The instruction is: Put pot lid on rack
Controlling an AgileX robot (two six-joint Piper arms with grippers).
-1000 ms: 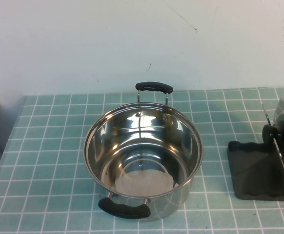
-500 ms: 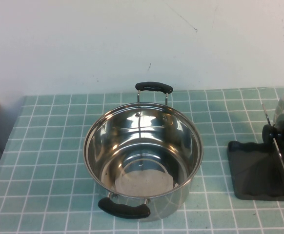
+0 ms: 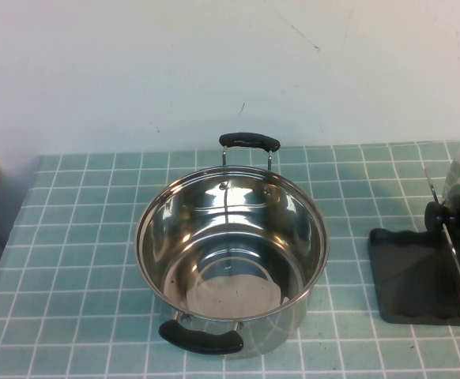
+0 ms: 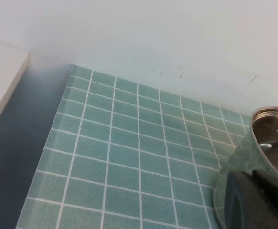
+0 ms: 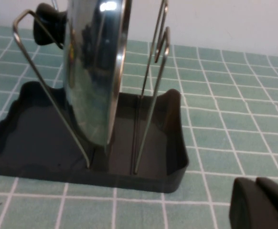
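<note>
The pot lid point(image 5: 93, 67) stands on edge in the rack point(image 5: 43, 148), between its wire dividers point(image 5: 151, 81), at the tabletop's point(image 3: 80, 260) right edge. The open steel pot point(image 3: 231, 260) sits mid-tabletop. Right tool point(image 5: 261, 205) hangs just beside the rack, left tool point(image 4: 256, 200) beside the pot; both are closed on nothing.

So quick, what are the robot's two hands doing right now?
Left gripper: beside the pot, holding nothing; closed.
Right gripper: near the rack, where the pot lid stands; holding nothing; closed.
</note>
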